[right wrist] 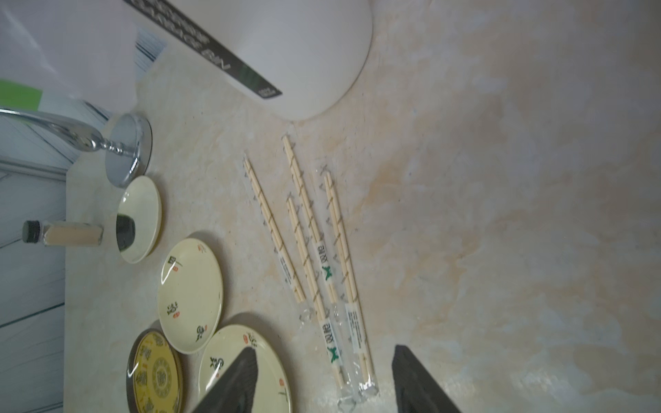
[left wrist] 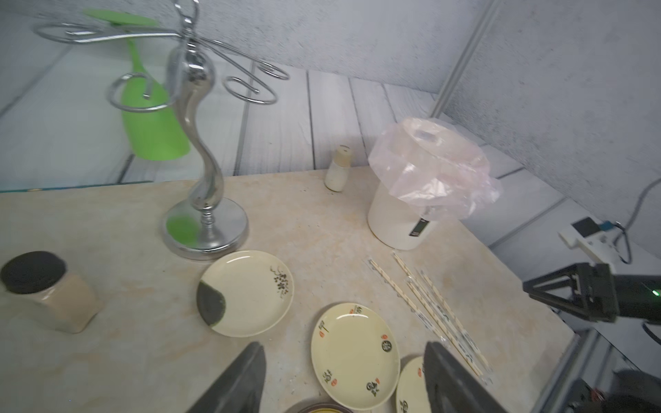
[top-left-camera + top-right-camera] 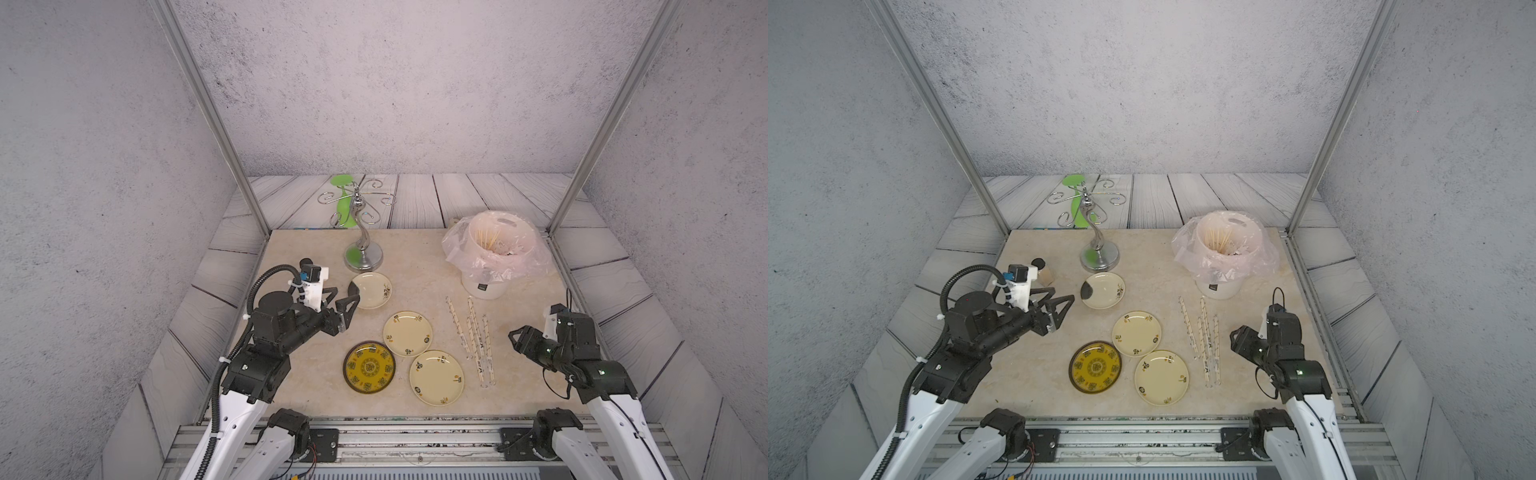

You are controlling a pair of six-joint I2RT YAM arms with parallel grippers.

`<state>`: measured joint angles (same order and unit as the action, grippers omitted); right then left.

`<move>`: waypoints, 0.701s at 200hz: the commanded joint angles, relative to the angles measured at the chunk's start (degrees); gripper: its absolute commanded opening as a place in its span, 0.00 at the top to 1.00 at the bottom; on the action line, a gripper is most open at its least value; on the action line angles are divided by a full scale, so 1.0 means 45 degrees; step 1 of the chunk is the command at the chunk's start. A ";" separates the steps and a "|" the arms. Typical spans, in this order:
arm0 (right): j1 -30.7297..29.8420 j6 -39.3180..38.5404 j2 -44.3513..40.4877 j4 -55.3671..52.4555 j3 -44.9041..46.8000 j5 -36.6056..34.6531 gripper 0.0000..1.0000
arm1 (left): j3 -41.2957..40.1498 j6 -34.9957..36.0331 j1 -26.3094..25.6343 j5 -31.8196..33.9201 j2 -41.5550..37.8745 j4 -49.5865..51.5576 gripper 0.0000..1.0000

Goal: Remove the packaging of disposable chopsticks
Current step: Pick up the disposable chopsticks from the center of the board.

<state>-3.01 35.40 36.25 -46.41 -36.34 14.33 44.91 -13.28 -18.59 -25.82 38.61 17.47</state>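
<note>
**Grasp not yet made**

Packaging encloses all four pairs of disposable chopsticks, which lie close together on the table between the plates and my right gripper. Its fingers are apart and empty near the sleeve ends. Next, I judge, comes a low pinch on one sleeve, though the neighbouring sleeves crowd it. My left gripper, also apart and empty, hovers well away. The bin stands behind.

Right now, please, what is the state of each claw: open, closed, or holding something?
Left claw: open, holding nothing.
Right claw: open, holding nothing.
</note>
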 commanded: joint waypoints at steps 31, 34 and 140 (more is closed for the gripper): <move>-0.0900 -0.0232 0.0828 -0.2508 -0.0694 0.0815 0.42 | -0.0749 0.0528 -0.0975 -0.2937 0.0795 -0.0501 0.31; -0.1003 -0.0213 0.0921 -0.2497 -0.0695 0.0768 0.43 | -0.0742 0.0529 -0.1053 -0.2934 0.0844 -0.0504 0.31; -0.4690 0.0869 0.4559 -0.0896 -0.0220 -0.2980 0.55 | 0.0462 0.1119 -0.2998 -0.1942 0.3314 0.0693 0.28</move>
<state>-23.73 37.91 54.94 -51.88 -38.13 6.52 45.19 -10.44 -31.73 -36.86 53.19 18.92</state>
